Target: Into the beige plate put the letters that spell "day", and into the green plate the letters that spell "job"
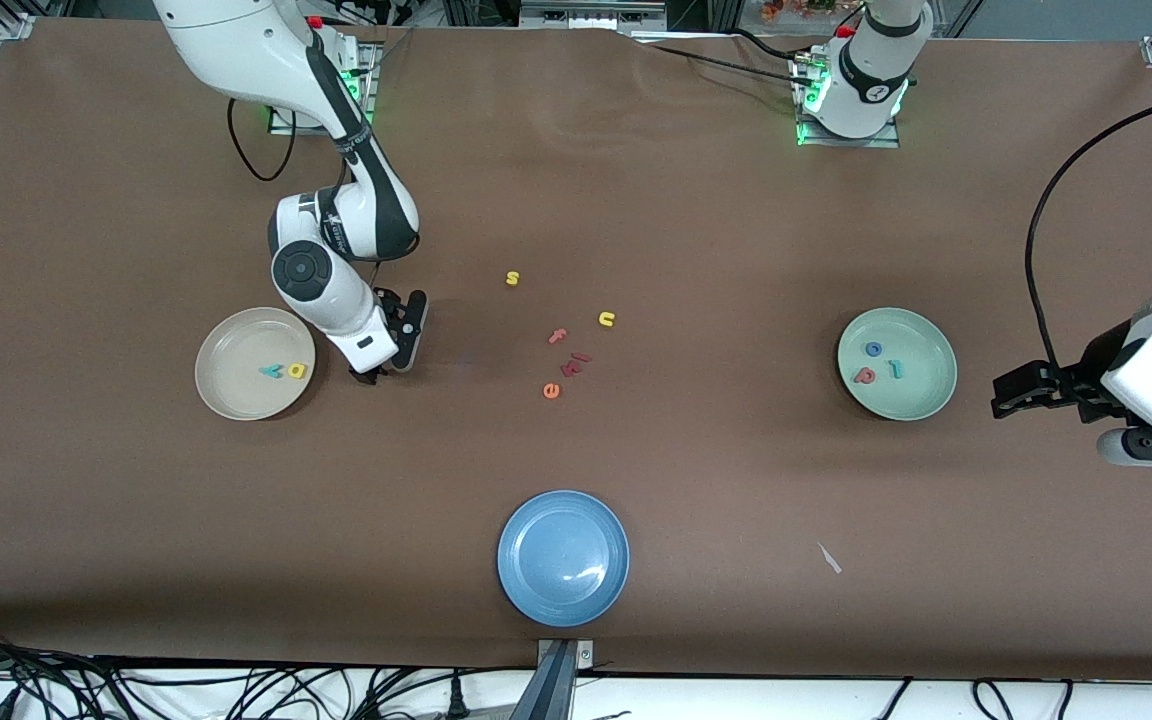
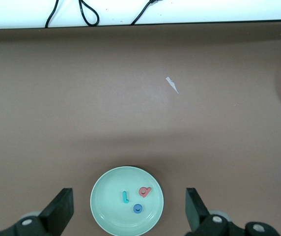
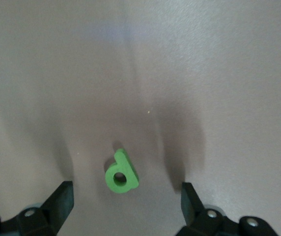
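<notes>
The green letter "d" (image 3: 121, 173) lies flat on the bare surface (image 1: 696, 200), directly between the spread fingers of the right gripper (image 1: 383, 372). It sits just beside the beige plate (image 1: 226, 395), toward the middle of the surface and well in from every edge. In the front view the gripper hides it. The gripper is low over the letter and grips nothing yet.

The beige plate stands toward the right arm's end of the surface. It already holds the teal "y" (image 1: 270, 371) and the yellow "a" (image 1: 296, 370), side by side. The green plate (image 1: 926, 395) stands toward the left arm's end and holds the blue "o" (image 1: 873, 349), the red "b" (image 1: 865, 376) and the teal "j" (image 1: 897, 369). The word "job" therefore appears complete.

Step in hand: pickup of the last letter of "day". The next move calls for a short descent, a close on the thin foam piece without pushing it aside, a lift, and a short carry over the beige plate's rim.

The left gripper (image 1: 1021, 392) waits with fingers spread, up in the air near the surface edge at the left arm's end, next to the green plate.

Spare letters lie near the centre of the surface: a yellow "s" (image 1: 512, 278), a yellow "u" (image 1: 606, 319), a pink "f" (image 1: 558, 336), an orange "e" (image 1: 551, 391) and small red pieces (image 1: 574, 364) too small to read. An empty blue plate (image 1: 563, 557) stands near the front edge.

No brand or label is legible; the foam letters are the only readable characters.
</notes>
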### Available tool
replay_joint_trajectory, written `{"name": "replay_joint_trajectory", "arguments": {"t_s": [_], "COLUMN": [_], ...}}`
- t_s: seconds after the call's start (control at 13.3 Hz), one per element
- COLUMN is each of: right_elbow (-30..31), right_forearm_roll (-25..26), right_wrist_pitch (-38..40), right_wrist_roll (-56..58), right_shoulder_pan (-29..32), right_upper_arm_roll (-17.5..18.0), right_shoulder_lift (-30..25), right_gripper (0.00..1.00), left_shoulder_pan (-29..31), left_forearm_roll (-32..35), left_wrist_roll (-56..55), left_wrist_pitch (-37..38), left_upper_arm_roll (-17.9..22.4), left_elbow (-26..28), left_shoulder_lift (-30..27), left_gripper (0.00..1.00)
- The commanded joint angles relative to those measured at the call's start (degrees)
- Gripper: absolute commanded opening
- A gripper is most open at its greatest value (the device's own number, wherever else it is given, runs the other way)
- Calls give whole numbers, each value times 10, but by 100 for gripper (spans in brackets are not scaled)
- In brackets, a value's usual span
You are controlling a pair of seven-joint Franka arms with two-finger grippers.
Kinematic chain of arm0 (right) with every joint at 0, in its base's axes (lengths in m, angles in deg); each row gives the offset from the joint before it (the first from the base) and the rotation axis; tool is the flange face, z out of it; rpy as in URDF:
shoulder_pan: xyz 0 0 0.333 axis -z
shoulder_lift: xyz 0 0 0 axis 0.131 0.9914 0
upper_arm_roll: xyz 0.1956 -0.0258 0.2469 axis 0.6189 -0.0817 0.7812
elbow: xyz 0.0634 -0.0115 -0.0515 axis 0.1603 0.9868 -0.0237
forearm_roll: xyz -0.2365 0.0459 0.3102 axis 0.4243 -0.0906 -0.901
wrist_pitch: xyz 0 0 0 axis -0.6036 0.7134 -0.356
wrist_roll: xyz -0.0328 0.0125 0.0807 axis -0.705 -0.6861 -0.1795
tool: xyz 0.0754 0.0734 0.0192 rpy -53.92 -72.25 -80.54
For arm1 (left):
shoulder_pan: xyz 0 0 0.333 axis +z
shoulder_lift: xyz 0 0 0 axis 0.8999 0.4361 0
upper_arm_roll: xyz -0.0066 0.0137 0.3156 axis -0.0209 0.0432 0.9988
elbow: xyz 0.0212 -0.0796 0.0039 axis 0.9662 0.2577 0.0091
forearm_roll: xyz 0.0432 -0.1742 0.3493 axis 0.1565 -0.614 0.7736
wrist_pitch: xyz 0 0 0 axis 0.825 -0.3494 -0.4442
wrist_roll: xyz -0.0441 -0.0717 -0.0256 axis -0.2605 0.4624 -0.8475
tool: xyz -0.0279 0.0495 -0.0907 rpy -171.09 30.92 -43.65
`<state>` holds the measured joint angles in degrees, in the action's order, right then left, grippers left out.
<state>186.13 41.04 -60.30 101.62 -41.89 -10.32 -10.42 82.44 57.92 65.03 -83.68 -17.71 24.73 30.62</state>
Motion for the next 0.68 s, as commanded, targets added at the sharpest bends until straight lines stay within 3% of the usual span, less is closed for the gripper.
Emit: {"name": "replay_joint_trajectory", "arguments": {"t_s": [0.0,0.38,0.6], "right_elbow": [20,28,30], "right_forearm_roll": [-7,-7,-7], "right_wrist_pitch": [-17,-19,-22], "right_wrist_roll": [23,24,24], "right_shoulder_pan": [2,1,1], "right_upper_arm_roll": [4,12,12], "right_shoulder_lift": [-13,-18,-18], "right_gripper": [90,82,75], "left_shoulder_pan": [-6,-12,-61], "left_forearm_roll": [5,7,6], "left_wrist_roll": [1,-21,-17], "left_wrist_pitch": [10,12,13], "left_upper_arm_roll": [0,-3,24], "left_elbow": [-17,-13,-15], "left_shoulder_lift": [4,1,-4], "left_gripper": [100,100,100]}}
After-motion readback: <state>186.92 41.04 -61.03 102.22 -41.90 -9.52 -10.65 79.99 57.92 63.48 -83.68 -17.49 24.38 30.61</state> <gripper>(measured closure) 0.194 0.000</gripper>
